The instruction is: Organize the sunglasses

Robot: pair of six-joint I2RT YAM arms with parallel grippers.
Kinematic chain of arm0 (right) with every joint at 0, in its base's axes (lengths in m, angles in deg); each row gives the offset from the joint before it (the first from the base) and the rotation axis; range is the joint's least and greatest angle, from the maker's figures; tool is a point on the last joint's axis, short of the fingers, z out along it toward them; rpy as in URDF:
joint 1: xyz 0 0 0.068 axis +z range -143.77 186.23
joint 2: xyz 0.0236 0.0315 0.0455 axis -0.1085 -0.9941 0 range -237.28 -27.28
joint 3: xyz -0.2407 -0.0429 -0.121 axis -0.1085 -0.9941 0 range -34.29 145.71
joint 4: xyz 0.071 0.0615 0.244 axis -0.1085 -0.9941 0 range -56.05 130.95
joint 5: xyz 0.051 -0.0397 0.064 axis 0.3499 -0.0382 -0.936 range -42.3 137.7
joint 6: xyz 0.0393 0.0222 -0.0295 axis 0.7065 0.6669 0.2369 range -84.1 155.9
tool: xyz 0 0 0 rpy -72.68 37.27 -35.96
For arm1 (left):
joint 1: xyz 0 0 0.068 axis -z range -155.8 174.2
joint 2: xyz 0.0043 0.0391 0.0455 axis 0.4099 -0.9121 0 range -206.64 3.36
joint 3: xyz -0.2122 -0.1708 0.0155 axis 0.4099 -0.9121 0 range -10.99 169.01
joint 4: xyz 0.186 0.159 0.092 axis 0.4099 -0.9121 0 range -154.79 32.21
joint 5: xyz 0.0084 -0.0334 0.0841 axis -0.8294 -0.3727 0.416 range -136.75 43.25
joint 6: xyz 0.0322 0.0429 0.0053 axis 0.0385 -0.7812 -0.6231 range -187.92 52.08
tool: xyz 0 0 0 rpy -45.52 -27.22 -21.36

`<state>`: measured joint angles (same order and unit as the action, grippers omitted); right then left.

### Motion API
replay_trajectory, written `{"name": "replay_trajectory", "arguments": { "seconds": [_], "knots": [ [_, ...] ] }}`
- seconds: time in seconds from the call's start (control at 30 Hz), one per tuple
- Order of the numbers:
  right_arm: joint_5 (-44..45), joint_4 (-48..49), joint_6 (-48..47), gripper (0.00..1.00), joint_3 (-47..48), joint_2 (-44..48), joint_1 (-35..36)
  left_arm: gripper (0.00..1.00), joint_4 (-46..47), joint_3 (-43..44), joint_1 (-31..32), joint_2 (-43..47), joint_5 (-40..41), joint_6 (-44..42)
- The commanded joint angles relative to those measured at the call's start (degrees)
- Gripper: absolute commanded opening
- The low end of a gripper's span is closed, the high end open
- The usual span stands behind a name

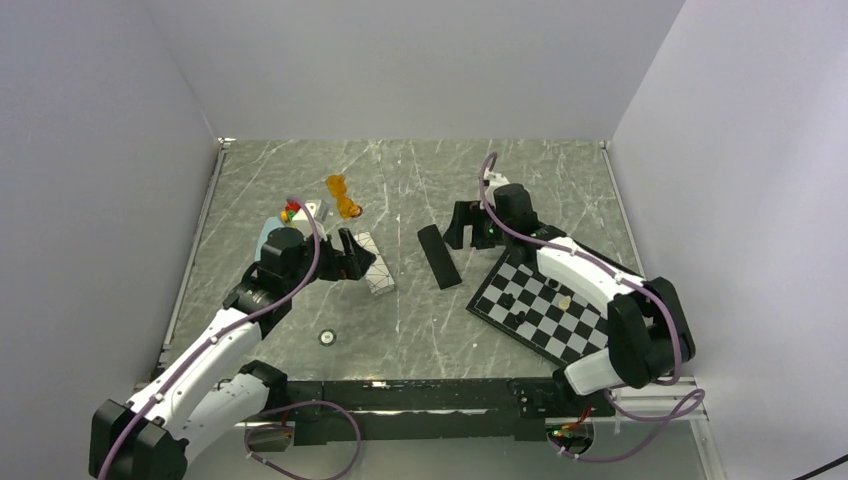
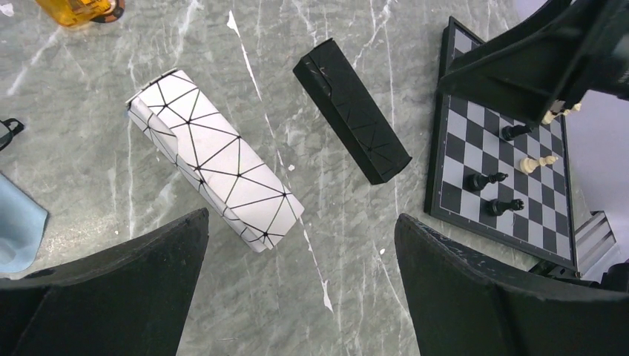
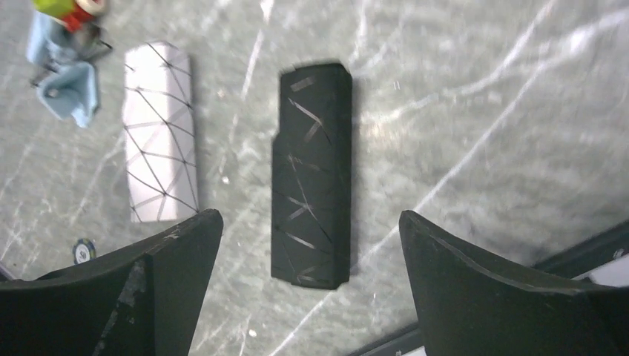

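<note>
The orange translucent sunglasses [image 1: 343, 197] lie at the back of the table, left of centre; they also show at the top left edge of the left wrist view [image 2: 78, 9]. A thin black wire frame [image 3: 95, 46] shows partly beside the blue cloth; I cannot make out the whole pair. My left gripper [image 1: 350, 256] is open and empty well above the table, beside the far half of the white patterned case [image 2: 215, 170]. My right gripper [image 1: 462, 226] is open and empty above the table, just right of the far part of the black oblong case [image 3: 311, 174].
A chessboard [image 1: 545, 300] with a few pieces lies at the right, under my right arm. A blue cloth [image 1: 268, 236] and a small red-green-yellow toy [image 1: 290, 211] lie at the left. A small round token [image 1: 326, 337] lies near the front.
</note>
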<state>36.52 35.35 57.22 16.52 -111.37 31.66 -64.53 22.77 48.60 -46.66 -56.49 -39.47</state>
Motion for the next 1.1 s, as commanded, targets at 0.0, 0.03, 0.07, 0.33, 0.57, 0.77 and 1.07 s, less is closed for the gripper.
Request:
{"name": "replay_trajectory", "arguments": {
  "seconds": [0.0, 0.03, 0.07, 0.33, 0.57, 0.77, 1.07],
  "knots": [
    [1.7, 5.1, -4.8, 0.98, 1.1, 1.3, 2.5, 0.99, 0.4, 0.0, -0.1, 1.5, 2.1, 1.0],
    [5.5, 3.6, -6.9, 0.99, 1.8, 0.7, 5.0, 0.99, 0.0, 0.1, -0.1, 1.7, 2.5, 0.9],
    [11.1, 2.5, -8.5, 0.99, 2.4, -0.2, 7.4, 0.99, -0.5, 0.2, -0.1, 1.8, 2.9, 1.0],
    [23.6, -3.6, -11.6, 0.99, 9.8, -10.5, 14.9, 0.99, 1.3, -1.6, -0.1, 2.4, 2.8, 2.4],
    [26.2, -8.3, -11.7, 0.94, 14.2, -17.6, 17.0, 0.99, 3.6, 0.1, -0.1, -2.3, 3.1, 4.7],
    [25.3, -9.2, -10.8, 0.85, 14.4, -19.2, 17.1, 0.99, 6.3, 6.1, -0.2, -12.6, 1.4, 5.9],
    [19.5, -8.7, -7.7, 0.59, 13.2, -16.6, 16.9, 0.86, 12.6, 17.3, -0.1, -31.6, -5.8, 7.1]
  ]
}}
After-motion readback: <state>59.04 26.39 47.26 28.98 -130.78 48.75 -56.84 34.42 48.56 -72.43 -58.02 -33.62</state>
